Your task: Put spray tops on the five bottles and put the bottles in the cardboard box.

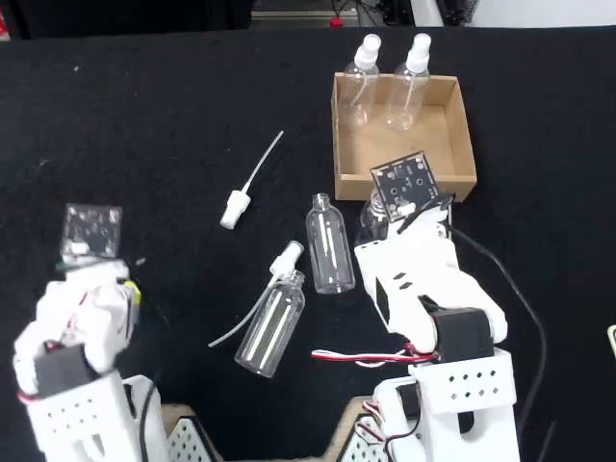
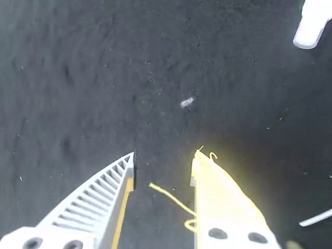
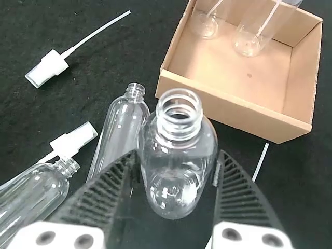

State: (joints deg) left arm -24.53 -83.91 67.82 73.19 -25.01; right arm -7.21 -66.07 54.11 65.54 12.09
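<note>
Right gripper [image 3: 176,166]: the jaws are clamped on an uncapped bottle [image 3: 177,140], one finger on each side of its body. You see it upright, its open neck toward the wrist camera. In the high view the bottle sits just beside the near wall of the cardboard box [image 3: 228,111], outside it.

Left gripper [image 2: 163,166]: the jaws stand apart with nothing between them, over bare black table cloth [image 1: 144,115] on the left side, well apart from the box.

Contents of the box: two bottles with spray tops on, the first capped bottle [image 1: 360,91] and the second capped bottle [image 1: 409,91], side by side, leaning on the far wall.

Items on the cloth between the arms:
- A lying bottle [image 1: 329,245] without a top, its neck pointing toward the box.
- A second lying bottle [image 1: 272,322], nearer the arm bases, also with an open neck — a spray top [image 1: 287,258] lies right at that neck but is not fitted, and its tube runs along beside the bottle.
- A loose spray top [image 1: 234,208], farther left, its tube pointing away from the arms.
- A thin white tube [image 3: 261,161] on the cloth just beside the box's near wall — you cannot tell what it belongs to.
</note>
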